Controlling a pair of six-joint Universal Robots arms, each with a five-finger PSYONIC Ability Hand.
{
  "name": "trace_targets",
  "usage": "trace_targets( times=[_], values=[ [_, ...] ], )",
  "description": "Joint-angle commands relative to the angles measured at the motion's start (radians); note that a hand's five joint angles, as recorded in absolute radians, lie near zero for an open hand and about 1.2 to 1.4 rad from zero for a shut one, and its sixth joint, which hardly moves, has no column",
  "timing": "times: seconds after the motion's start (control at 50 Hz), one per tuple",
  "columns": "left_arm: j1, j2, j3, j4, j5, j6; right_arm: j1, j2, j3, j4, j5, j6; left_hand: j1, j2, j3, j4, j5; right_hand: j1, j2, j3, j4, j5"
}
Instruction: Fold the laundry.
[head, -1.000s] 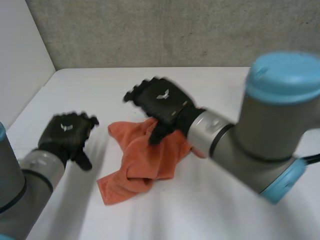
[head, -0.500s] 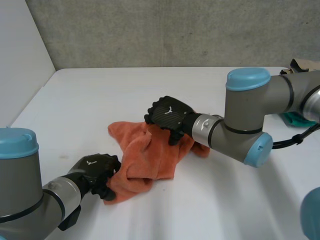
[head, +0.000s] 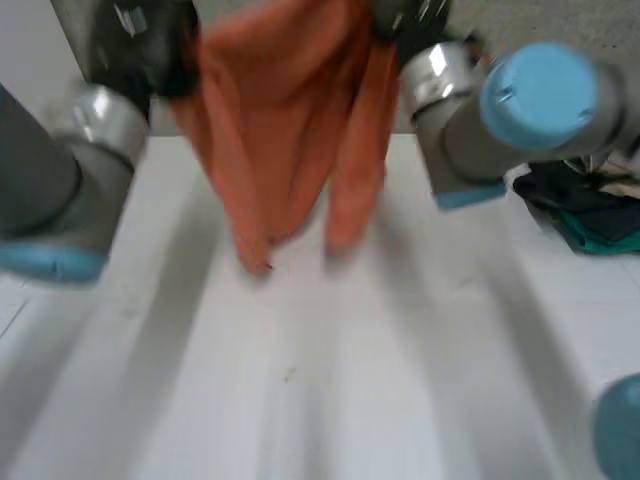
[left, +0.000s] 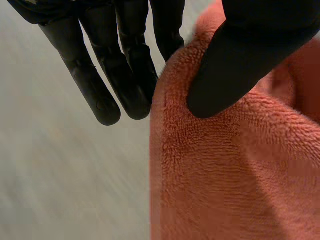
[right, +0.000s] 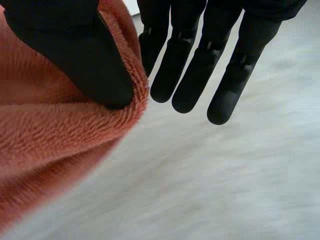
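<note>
We pinch the towel (head: 285, 120) by its top edge, thumb against fingers: left hand (left: 240, 55) on one end, right hand (right: 75, 45) on the other. The towel hangs between them over the table (head: 300, 400). No fold made yet.

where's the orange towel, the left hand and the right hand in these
towel (head: 290, 130), head view, on the middle of the hanging cloth
left hand (left: 240, 65), left wrist view, on the thumb pressing the towel's edge
right hand (right: 75, 55), right wrist view, on the thumb pressing the towel's edge
</note>
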Motion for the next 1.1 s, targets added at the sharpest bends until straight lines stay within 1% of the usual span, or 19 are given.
trace_targets(
  times=[0.02,0.14,0.2,0.28,0.36,0.4,0.42,0.44,0.48,0.5,0.56,0.64,0.66,0.72,0.74,0.82,0.94,1.0,1.1],
  values=[
    [-0.006,0.005,0.164,0.178,-0.035,0.027,-0.037,-0.245,0.222,-0.097,0.015,0.093,0.240,0.200,0.205,0.197,0.237,0.298,0.234,0.209,0.199,0.247],
    [-0.009,-0.008,0.074,0.123,-0.038,0.027,-0.047,-0.392,0.557,-0.067,-0.035,0.090,0.240,0.200,0.205,0.197,0.237,0.298,0.234,0.209,0.199,0.247],
    [-0.008,-0.010,-0.037,0.077,-0.042,0.028,-0.076,-0.415,0.689,-0.022,-0.060,0.089,0.240,0.200,0.205,0.197,0.237,0.298,0.234,0.209,0.199,0.247],
    [-0.001,-0.010,-0.212,0.049,-0.039,0.037,-0.106,-0.444,0.953,0.125,-0.111,0.072,0.240,0.200,0.205,0.197,0.237,0.298,0.234,0.209,0.199,0.247],
    [-0.003,0.004,-0.382,0.049,-0.033,0.039,-0.110,-0.475,1.126,0.251,-0.150,0.008,0.240,0.200,0.205,0.197,0.237,0.298,0.234,0.209,0.199,0.247],
    [-0.009,0.012,-0.460,0.052,-0.032,0.039,-0.111,-0.483,1.165,0.295,-0.160,-0.018,0.240,0.200,0.205,0.197,0.237,0.298,0.234,0.209,0.199,0.247],
    [-0.011,0.018,-0.482,0.052,-0.032,0.039,-0.111,-0.484,1.173,0.312,-0.158,-0.025,0.240,0.200,0.205,0.197,0.237,0.298,0.234,0.209,0.199,0.247],
    [-0.012,0.025,-0.503,0.052,-0.032,0.039,-0.113,-0.489,1.170,0.338,-0.154,-0.025,0.240,0.200,0.205,0.197,0.237,0.110,0.046,0.022,0.012,0.060],
    [-0.014,0.050,-0.540,0.052,-0.032,0.039,-0.114,-0.499,1.159,0.354,-0.154,-0.011,0.240,0.200,0.205,0.197,0.237,-0.520,-0.584,-0.608,-0.618,-0.570],
    [-0.014,0.061,-0.548,0.052,-0.032,0.039,-0.128,-0.510,1.144,0.351,-0.151,0.013,0.240,0.200,0.205,0.197,0.237,-0.703,-0.767,-0.792,-0.802,-0.754],
    [-0.015,0.100,-0.559,0.052,-0.032,0.039,-0.168,-0.524,1.107,0.348,-0.134,0.070,0.240,0.200,0.205,0.197,0.237,-0.714,-0.778,-0.802,-0.812,-0.764],
    [-0.017,0.165,-0.552,0.052,-0.032,0.041,-0.237,-0.553,1.078,0.351,-0.118,0.240,0.240,0.200,0.205,0.197,0.237,-0.717,-0.781,-0.805,-0.815,-0.767],
    [-0.017,0.179,-0.551,0.054,-0.032,0.039,-0.255,-0.574,1.076,0.351,-0.117,0.329,0.240,0.200,0.205,0.197,0.237,-0.711,-0.775,-0.799,-0.809,-0.761],
    [-0.017,0.222,-0.536,0.055,-0.032,0.039,-0.283,-0.588,1.076,0.355,-0.114,0.449,0.240,0.200,0.205,0.197,0.237,-0.705,-0.769,-0.794,-0.804,-0.756],
    [-0.015,0.232,-0.528,0.055,-0.030,0.038,-0.303,-0.592,1.076,0.360,-0.115,0.524,0.240,0.200,0.205,0.197,0.237,-0.708,-0.772,-0.796,-0.806,-0.758],
    [-0.023,0.263,-0.485,0.049,-0.033,0.036,-0.349,-0.598,1.086,0.427,-0.117,0.635,0.240,0.200,0.205,0.197,0.237,-0.699,-0.763,-0.788,-0.798,-0.750],
    [-0.084,0.288,-0.384,0.042,-0.035,0.034,-0.349,-0.575,1.102,0.515,-0.131,0.652,0.240,0.200,0.205,0.197,0.237,-0.670,-0.734,-0.758,-0.768,-0.720],
    [-0.121,0.288,-0.333,0.028,-0.035,0.034,-0.340,-0.512,1.099,0.510,-0.128,0.662,0.240,0.200,0.205,0.197,0.237,-0.652,-0.716,-0.741,-0.751,-0.703],
    [-0.158,0.279,-0.257,-0.009,-0.035,0.036,-0.237,-0.412,1.050,0.472,-0.121,0.727,0.240,0.200,0.205,0.197,0.237,-0.591,-0.654,-0.679,-0.689,-0.641]
  ],
)
